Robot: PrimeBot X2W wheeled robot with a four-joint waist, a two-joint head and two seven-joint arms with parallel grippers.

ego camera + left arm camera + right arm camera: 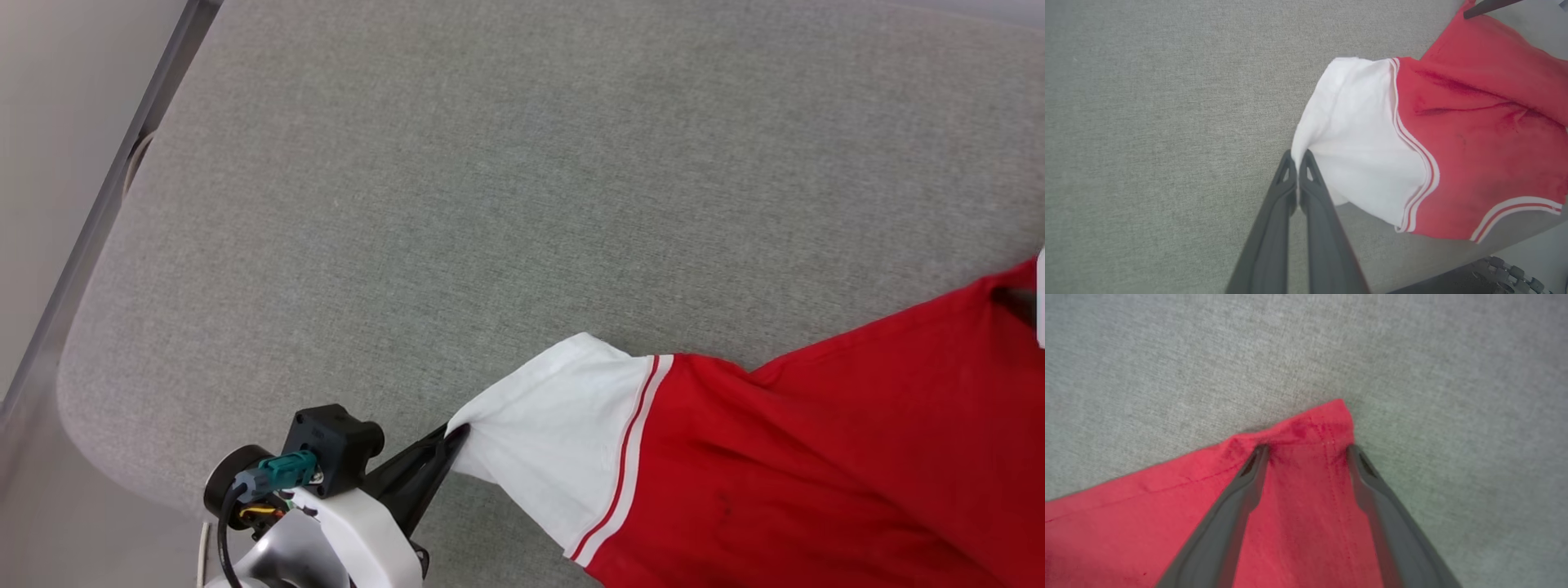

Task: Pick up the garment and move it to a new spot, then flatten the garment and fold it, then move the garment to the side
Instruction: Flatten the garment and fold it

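Note:
The garment is a red shirt with a white short sleeve and red-white trim, spread across the lower right of the grey padded surface. My left gripper is shut on the sleeve's outer edge, and the left wrist view shows its fingertips pinching the white cloth. My right gripper stands open over the garment's red hem corner, one fingertip on each side of it. One of its dark fingers shows at that far corner in the left wrist view. No lettering is in view.
The grey padded table has a rounded corner at the left, with a metal rail and pale floor beyond it. Bare surface stretches behind and left of the garment. A black ribbed part sits below the table's near edge.

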